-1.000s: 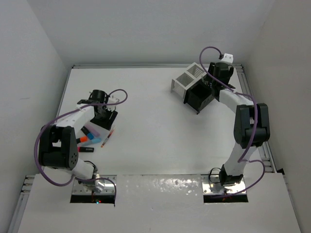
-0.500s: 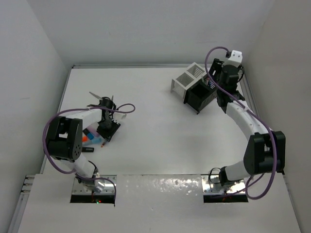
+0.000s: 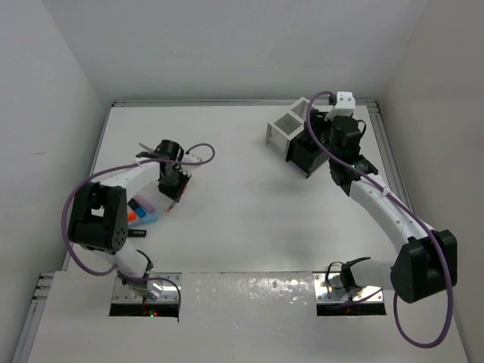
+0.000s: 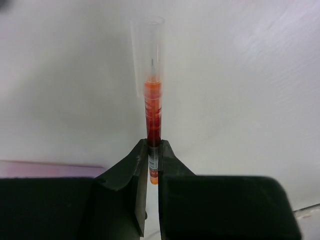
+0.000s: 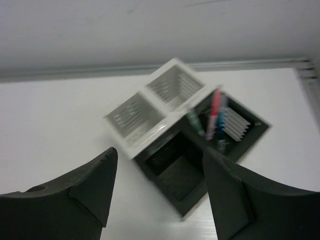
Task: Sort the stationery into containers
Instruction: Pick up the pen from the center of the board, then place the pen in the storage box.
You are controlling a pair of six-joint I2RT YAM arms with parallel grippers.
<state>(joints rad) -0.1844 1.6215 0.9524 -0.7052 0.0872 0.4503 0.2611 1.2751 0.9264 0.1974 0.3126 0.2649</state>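
Note:
My left gripper (image 4: pixel 154 145) is shut on a thin orange pen (image 4: pixel 153 102) with a clear cap, which sticks out ahead of the fingers over the white table. From above, the left gripper (image 3: pixel 172 187) is at the left of the table, just right of a small pile of stationery (image 3: pixel 141 213). The white container (image 5: pixel 150 107) and the black container (image 5: pixel 192 172) stand joined together. Green, pink and blue pens (image 5: pixel 214 117) stand in a rear compartment of the black one. My right gripper (image 5: pixel 160 152) hangs open above them, holding nothing. Scissors are partly visible behind the left gripper.
Orange, blue and purple highlighters and a small black item lie in the pile by the left arm; a purple one (image 4: pixel 45 167) shows at the left wrist view's edge. The containers (image 3: pixel 291 128) sit at the back right, near the wall and the table's right rail (image 3: pixel 386 144).
My left gripper has closed on the orange pen and shifted slightly away from the pile. The right arm has swung around by the containers, its gripper staying open.

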